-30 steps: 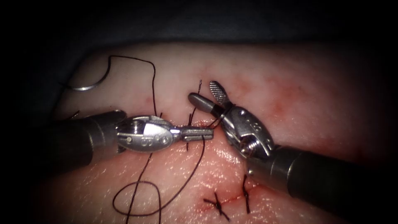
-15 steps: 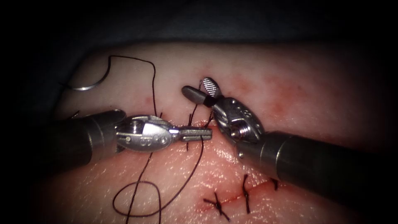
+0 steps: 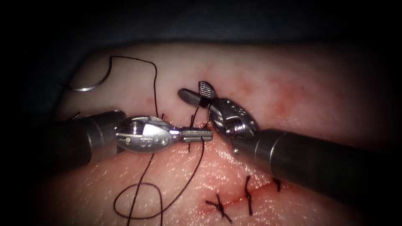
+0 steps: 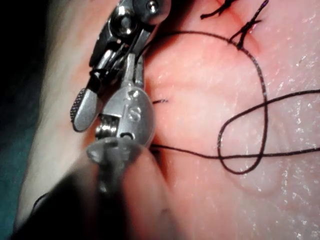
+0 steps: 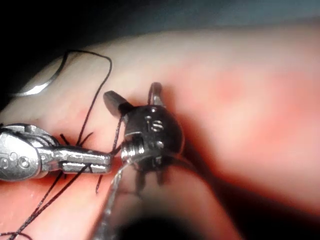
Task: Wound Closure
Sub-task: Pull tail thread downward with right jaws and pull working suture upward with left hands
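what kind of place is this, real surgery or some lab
Most likely a bench training setup, not an operation. The tissue is a slab of pork belly lying on dark cloth, its cut partly stitched. The curved needle lies loose on it, while the left tool holds thread and the right tool is open.

Right tool [image 5: 134, 99] jaws spread, thread [image 5: 117, 131] across them; left tool [image 5: 102, 161] clamped on thread; needle [image 5: 37, 86] lying loose on tissue [image 5: 240, 90].

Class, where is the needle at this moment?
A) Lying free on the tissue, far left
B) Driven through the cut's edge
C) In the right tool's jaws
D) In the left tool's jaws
A: the needle lies loose on the tissue, away from both tools.
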Controlling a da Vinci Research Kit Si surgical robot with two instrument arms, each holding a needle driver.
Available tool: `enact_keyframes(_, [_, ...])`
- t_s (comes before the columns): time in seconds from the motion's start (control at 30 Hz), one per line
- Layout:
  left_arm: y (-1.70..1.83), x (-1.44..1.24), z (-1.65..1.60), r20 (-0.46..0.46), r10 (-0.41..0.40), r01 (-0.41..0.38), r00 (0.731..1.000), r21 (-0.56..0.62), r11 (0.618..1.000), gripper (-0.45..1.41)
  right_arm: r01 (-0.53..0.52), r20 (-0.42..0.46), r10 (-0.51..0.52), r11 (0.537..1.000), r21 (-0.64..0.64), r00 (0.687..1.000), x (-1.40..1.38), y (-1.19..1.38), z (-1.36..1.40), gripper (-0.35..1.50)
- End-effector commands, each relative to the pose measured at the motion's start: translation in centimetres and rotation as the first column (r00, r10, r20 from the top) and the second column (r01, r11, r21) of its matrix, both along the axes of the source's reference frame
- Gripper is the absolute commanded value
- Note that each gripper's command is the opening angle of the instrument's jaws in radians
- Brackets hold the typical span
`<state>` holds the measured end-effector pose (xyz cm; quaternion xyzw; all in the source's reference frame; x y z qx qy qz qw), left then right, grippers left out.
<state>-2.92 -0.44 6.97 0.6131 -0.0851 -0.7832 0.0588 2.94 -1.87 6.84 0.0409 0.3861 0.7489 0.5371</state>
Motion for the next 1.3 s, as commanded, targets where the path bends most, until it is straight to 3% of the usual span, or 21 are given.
enact_keyframes(0.03, [0.06, -0.07, 0.03, 0.002, -0.001, 0.001, 1.0, -0.003, 1.0, -0.45, 0.001, -0.003, -0.001, 1.0, -0.003, 1.0, 0.12, 0.06, 0.0, 1.03])
enact_keyframes(0.07, [0.06, -0.06, 0.04, 0.002, 0.0, 0.0, 1.0, -0.003, 1.0, -0.45, 0.005, 0.0, -0.005, 1.0, 0.0, 1.0, 0.13, 0.06, -0.01, 0.66])
enact_keyframes(0.13, [0.06, -0.05, 0.04, 0.002, 0.0, 0.0, 1.0, -0.003, 1.0, -0.45, 0.009, 0.001, -0.009, 1.0, 0.002, 1.0, 0.15, 0.06, -0.01, 0.19])
enact_keyframes(0.17, [0.06, -0.05, 0.05, 0.002, 0.0, 0.0, 1.0, -0.003, 1.0, -0.45, 0.01, -0.001, -0.01, 1.0, 0.002, 1.0, 0.16, 0.06, -0.01, -0.15])
enact_keyframes(0.23, [0.06, -0.04, 0.05, 0.002, 0.0, 0.0, 1.0, -0.003, 1.0, -0.45, 0.009, 0.0, -0.009, 1.0, 0.008, 1.0, 0.18, 0.06, -0.01, -0.35])
enact_keyframes(0.43, [0.07, 0.03, 0.04, 0.001, 0.005, -0.005, 1.0, -0.001, 1.0, -0.45, 0.086, 0.069, -0.083, 0.996, -0.039, 0.994, 0.2, 0.06, -0.09, -0.35])
enact_keyframes(0.8, [0.44, 0.48, 0.2, -0.051, -0.014, 0.016, 0.999, 0.038, 0.999, -0.45, 0.13, 0.054, -0.12, 0.964, -0.232, 0.991, 0.1, -0.08, -0.5, -0.35])
enact_keyframes(1.0, [0.78, 0.75, 0.4, -0.08, -0.044, 0.05, 0.996, 0.07, 0.996, -0.45, 0.148, 0.047, -0.141, 0.945, -0.291, 0.989, 0.04, -0.28, -0.74, -0.35])
enact_keyframes(1.3, [1.38, 0.76, 0.62, -0.089, -0.068, 0.076, 0.994, 0.092, 0.993, -0.45, 0.174, 0.059, -0.163, 0.928, -0.329, 0.985, 0.09, -0.67, -0.86, -0.35])
